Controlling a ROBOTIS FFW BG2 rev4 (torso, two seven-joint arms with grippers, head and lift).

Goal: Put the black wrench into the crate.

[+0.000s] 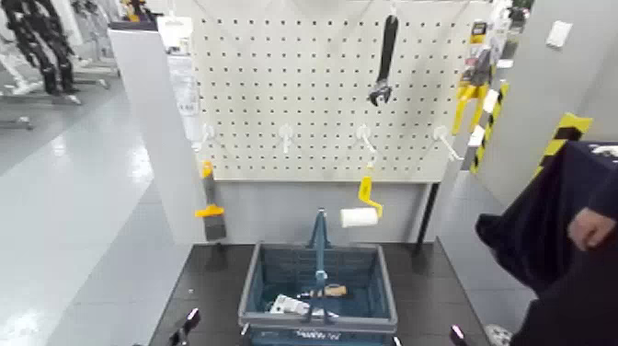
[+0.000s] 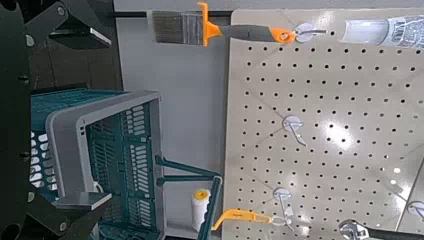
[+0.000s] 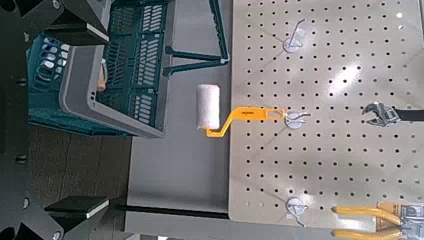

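Note:
The black wrench [image 1: 385,57] hangs upright on a hook high on the right of the white pegboard [image 1: 303,92], jaw head down. Its jaw head also shows in the right wrist view [image 3: 392,115]. The blue-grey crate [image 1: 253,294] stands on the dark table below the board, its hoop handle upright. It also shows in the left wrist view [image 2: 110,112] and the right wrist view [image 3: 88,95]. My left gripper [image 1: 188,324] [image 2: 90,118] and right gripper [image 1: 455,334] [image 3: 80,112] sit low on either side of the crate, both open and empty, far below the wrench.
A yellow-handled white paint roller [image 1: 360,210] hangs just above the crate. An orange-handled brush [image 1: 210,212] hangs on the board's left side, yellow pliers [image 1: 469,92] on its right. A few small items [image 1: 303,299] lie in the crate. A person in dark clothes [image 1: 561,239] stands at the right.

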